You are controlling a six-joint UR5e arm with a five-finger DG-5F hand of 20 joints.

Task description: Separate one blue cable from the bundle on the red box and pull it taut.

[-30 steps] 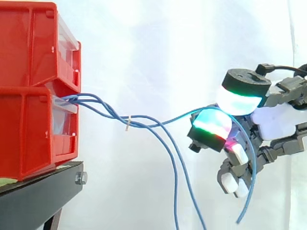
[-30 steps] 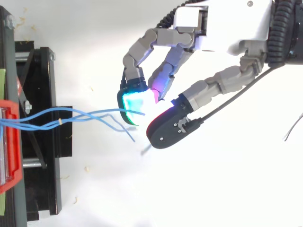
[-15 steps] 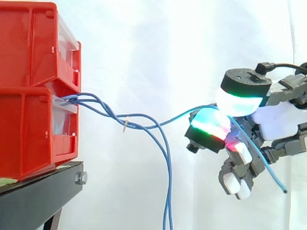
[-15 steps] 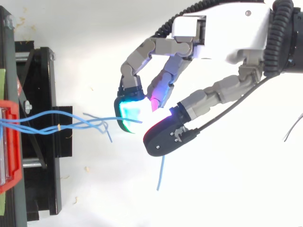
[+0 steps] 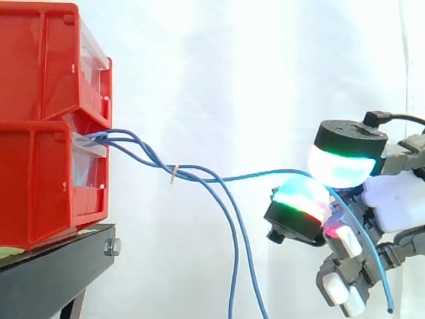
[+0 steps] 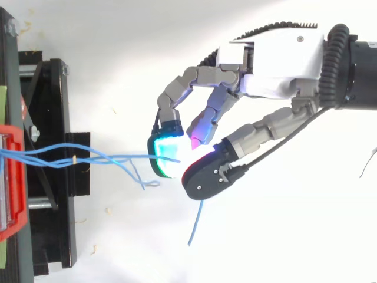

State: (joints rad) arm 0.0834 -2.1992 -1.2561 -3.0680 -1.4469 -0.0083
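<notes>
The hand (image 6: 277,65) was clenched on one blue cable (image 5: 252,176), pinching it between two glowing pads (image 5: 302,197). From the pinch the cable ran away from the hand, nearly level with a slight sag, to a pale tie (image 5: 174,173) and on into the red box (image 5: 40,173), well beyond the fingertips. Its tail (image 6: 195,227) came out behind the pads and hung below the palm. The rest of the bundle (image 5: 235,266) dropped from just past the tie and hung loose, apart from the hand.

The cable looked thin, light and limp, with a smooth jacket that could slide through the pads under pull. It would bend rather than resist, so the slack would go only by drawing the hand away from the box. The present spot seemed a sound hold: on the single strand, clear of the tie. A grip nearer the tie risked catching the others.
</notes>
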